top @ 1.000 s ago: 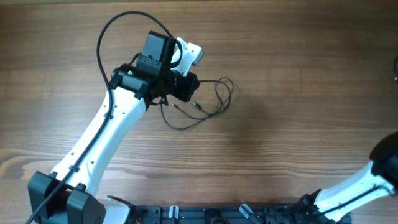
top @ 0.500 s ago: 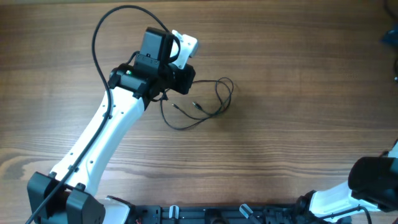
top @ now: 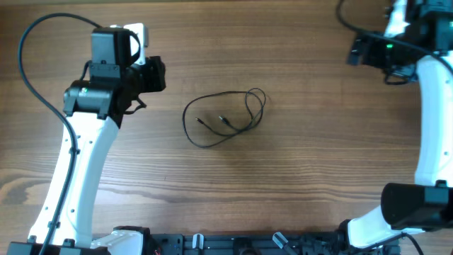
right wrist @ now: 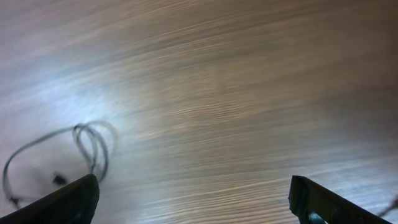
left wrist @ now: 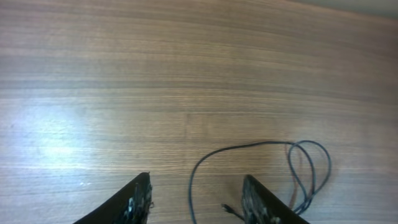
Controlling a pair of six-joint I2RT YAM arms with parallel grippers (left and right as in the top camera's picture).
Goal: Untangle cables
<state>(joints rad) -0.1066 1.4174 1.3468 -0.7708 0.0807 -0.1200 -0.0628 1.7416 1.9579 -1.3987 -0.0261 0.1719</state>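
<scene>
A thin black cable [top: 224, 120] lies in loose loops at the middle of the table, with two small plug ends inside the big loop. My left gripper [top: 160, 75] is open and empty, to the left of the cable and apart from it. In the left wrist view the cable [left wrist: 249, 146] curves between and beyond the open fingers [left wrist: 196, 178]. My right gripper [top: 356, 49] is at the far right, well away from the cable. It is wide open and empty [right wrist: 193, 185], with the cable [right wrist: 93, 143] blurred at the left.
The wooden table top [top: 304, 177] surrounds the cable. The arms' thicker black cables arc at the top left [top: 42, 28] and top right [top: 347, 18]. The arm bases stand along the front edge [top: 233, 244].
My left arm has pulled back to the left, off the cable. My right arm has swung up to the top right. The cable lies where it was.
</scene>
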